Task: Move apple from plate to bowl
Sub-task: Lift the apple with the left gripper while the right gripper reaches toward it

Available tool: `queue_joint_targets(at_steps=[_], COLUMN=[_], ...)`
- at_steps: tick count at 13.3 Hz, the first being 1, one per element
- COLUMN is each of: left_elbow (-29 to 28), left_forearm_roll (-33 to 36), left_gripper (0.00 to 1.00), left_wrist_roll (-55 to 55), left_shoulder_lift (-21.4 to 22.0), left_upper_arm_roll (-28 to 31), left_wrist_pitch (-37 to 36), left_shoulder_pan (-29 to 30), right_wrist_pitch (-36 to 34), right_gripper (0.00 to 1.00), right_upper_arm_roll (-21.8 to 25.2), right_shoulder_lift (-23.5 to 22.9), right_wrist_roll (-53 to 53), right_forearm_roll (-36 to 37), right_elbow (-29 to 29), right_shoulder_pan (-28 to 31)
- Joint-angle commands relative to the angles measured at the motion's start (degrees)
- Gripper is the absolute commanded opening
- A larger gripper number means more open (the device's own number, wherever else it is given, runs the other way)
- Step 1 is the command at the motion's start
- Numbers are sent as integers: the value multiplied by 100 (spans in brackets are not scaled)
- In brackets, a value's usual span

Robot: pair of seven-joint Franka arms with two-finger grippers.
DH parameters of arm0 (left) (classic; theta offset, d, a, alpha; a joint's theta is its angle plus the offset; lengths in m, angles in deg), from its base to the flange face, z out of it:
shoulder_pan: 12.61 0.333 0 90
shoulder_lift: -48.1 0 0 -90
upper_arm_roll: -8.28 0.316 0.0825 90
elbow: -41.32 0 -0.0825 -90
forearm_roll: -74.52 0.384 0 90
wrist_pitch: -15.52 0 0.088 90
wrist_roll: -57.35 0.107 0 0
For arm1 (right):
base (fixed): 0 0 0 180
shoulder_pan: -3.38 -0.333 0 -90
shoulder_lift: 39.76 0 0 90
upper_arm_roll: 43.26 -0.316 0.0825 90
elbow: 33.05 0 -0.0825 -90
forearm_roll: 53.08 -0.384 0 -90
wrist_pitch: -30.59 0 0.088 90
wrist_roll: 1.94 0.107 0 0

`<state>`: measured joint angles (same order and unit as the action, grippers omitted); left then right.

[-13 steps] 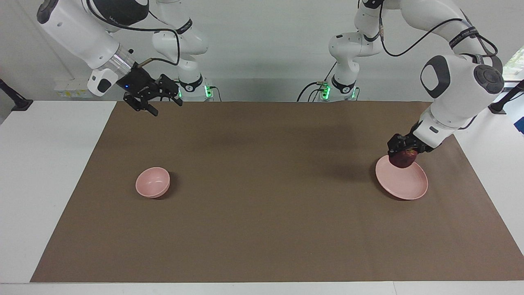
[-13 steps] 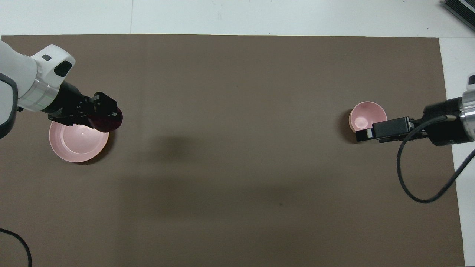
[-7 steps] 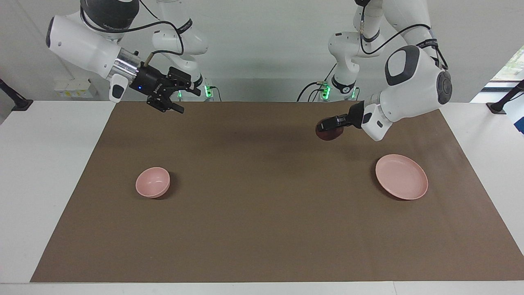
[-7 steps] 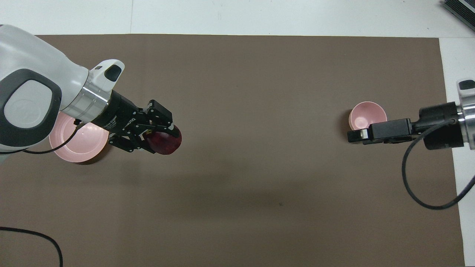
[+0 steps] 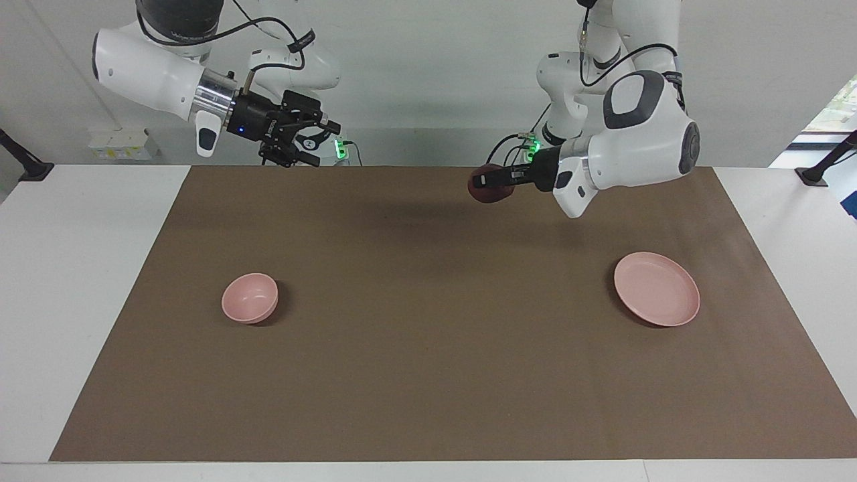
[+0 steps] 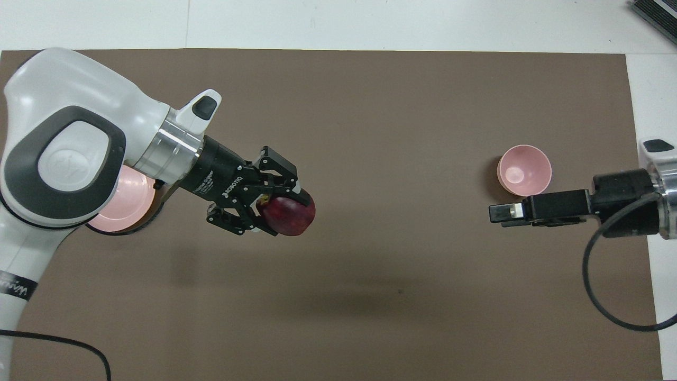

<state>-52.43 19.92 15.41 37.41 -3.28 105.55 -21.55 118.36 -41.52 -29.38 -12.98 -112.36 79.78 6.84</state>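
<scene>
The left gripper (image 6: 275,203), jaws clamped on the apple (image 6: 288,216), hangs over mid-table; carry level to the bowl (image 5: 250,298); the right gripper (image 5: 315,137) moves too, jaws open.

plate (image 6: 135,203) largely hidden under the left arm in the overhead view, right arm cut off at the overhead view's edge

Apple (image 5: 489,191): small, round, dark red; held aloft over the brown mat (image 5: 428,375), clear of both dishes.
Plate (image 5: 657,288): shallow, pale pink, empty, toward the left arm's end.
Bowl (image 5: 250,298): small, deep, pale pink, upright, empty, toward the right arm's end.
</scene>
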Motion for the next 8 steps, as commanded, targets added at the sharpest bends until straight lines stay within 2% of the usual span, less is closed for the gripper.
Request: queue_joint_targets(at_steps=[1, 4, 6, 8], left_elbow=[-328, -232, -258, -232], left_forearm_roll=[-699, -1149, -1246, -1333], left_gripper=[0, 0, 0, 0], left_wrist_roll=[-560, -1279, -1379, -1405], left_shoulder_lift=[243, 208, 199, 190], left_upper_arm_roll=[14, -231, -521, -592], left_wrist_pitch=[443, 917, 1375, 1403], left_shoulder_pan=[-117, -143, -152, -170], right_wrist_pitch=[-111, -120, -129, -94], right_gripper=[100, 100, 100, 100], right_upper_arm_roll=[-6, -6, -6, -6], right_shoulder_lift=[367, 667, 694, 703], right_wrist_roll=[59, 68, 102, 120], right_forearm_roll=[-416, -848, -910, -954], right_elbow=[458, 880, 890, 898], right_shoulder_pan=[180, 207, 207, 207])
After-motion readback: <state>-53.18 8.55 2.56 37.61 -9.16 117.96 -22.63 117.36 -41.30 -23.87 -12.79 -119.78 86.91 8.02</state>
